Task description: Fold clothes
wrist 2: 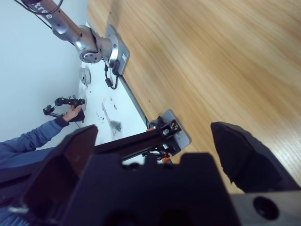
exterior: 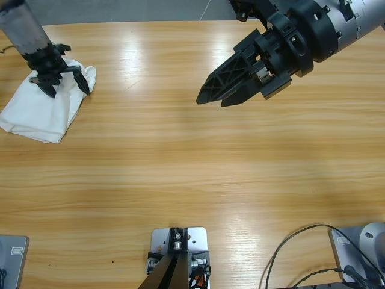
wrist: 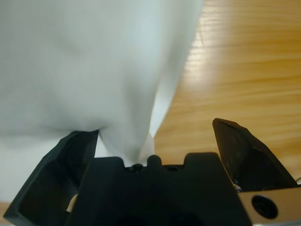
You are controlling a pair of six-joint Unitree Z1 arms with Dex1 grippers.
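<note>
Both grippers' fingers gape — left over the folded, creased white T-shirt, right above bare table.

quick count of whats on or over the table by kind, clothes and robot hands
White T-shirt: 1, folded at the table's far left corner.
Robot hands: 2, the left hand open over the shirt, the right hand raised over bare wood with nothing in it.
Total: 3

Soft matt white cloth T-shirt, glossy grained wooden table, matt black plastic tools.
</note>
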